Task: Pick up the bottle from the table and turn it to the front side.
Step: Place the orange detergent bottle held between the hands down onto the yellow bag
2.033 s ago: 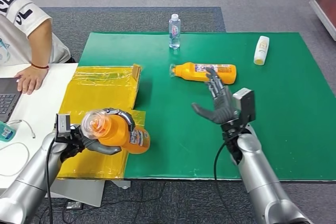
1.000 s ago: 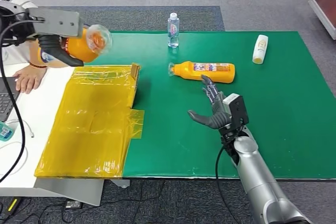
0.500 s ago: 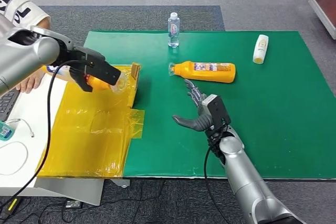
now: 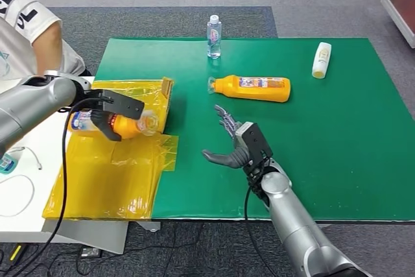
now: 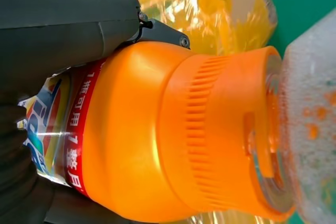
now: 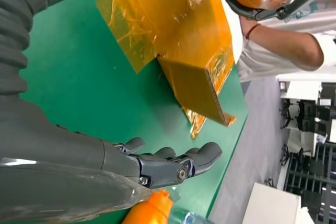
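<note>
My left hand point(image 4: 108, 112) grips an orange bottle point(image 4: 126, 126) with a clear cap, held on its side low over the yellow plastic-wrapped cardboard point(image 4: 112, 167). In the left wrist view the orange bottle point(image 5: 158, 135) sits close against my left hand point(image 5: 59, 24), its red label facing the camera. A second orange bottle point(image 4: 252, 87) lies on its side on the green mat point(image 4: 342, 147). My right hand point(image 4: 231, 145) hovers open over the mat, nearer than that bottle, and apart from it. In the right wrist view its fingers point(image 6: 174, 163) are spread with nothing between them.
A small clear water bottle point(image 4: 214, 36) stands at the mat's far edge. A white and yellow bottle point(image 4: 321, 60) lies at the far right. A person point(image 4: 29, 30) sits at the far left by the white table point(image 4: 24, 141). The yellow cardboard flap point(image 6: 190, 56) stands up.
My left hand has brought the bottle down from high at the far left to low over the yellow cardboard. My right hand has drifted left, away from the lying bottle.
</note>
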Robot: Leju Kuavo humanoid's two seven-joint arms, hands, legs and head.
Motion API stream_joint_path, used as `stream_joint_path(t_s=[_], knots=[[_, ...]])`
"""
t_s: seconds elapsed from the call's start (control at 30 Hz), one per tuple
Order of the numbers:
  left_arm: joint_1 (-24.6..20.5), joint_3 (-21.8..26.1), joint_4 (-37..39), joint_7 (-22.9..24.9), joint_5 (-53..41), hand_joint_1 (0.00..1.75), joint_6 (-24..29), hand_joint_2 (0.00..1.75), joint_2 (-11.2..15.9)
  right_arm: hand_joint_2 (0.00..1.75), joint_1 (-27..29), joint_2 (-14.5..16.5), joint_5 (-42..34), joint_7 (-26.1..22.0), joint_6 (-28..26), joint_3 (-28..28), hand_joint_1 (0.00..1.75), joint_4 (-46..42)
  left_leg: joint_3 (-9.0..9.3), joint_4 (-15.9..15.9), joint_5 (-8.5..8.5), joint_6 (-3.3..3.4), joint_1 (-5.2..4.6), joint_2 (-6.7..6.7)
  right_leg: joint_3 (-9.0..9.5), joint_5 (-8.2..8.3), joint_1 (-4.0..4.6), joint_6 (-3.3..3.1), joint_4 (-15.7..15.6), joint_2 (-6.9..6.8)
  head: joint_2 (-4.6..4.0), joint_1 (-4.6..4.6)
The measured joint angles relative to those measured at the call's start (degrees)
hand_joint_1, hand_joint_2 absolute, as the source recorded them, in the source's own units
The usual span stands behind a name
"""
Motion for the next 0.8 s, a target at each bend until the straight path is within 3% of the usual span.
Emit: stream_joint_path(t_s=[0.23, 0.5, 0.8], knots=[[2.56, 0.55, 0.82, -1.78, 5.91, 1.75, 0.85, 1.75, 2.84, 1.75, 0.01, 0.16, -0.16, -0.09, -0.19, 1.50, 0.00, 0.57, 0.01, 0.00, 0.01, 0.02, -0.01, -0.01, 0.03, 0.00, 0.00, 0.00, 0.00, -0.01, 0.00, -0.01], [4.34, 0.60, 0.82, -2.39, 6.16, 1.75, 1.78, 1.75, 5.68, 1.75, 0.04, 0.17, -0.25, -0.07, -0.67, 3.27, 0.00, 0.80, 0.02, 0.00, 0.02, 0.03, -0.01, -0.01, 0.02, -0.01, 0.00, 0.00, -0.01, -0.02, 0.00, -0.01], [4.74, -0.22, 1.05, 1.33, -0.86, 1.75, 5.75, 1.75, 4.83, 1.75, 0.10, 0.51, -0.09, 0.37, -1.78, 4.38, 0.00, 0.86, 0.01, 0.00, 0.03, 0.05, -0.02, -0.03, 0.03, 0.01, -0.03, 0.02, -0.03, -0.04, 0.00, -0.01]])
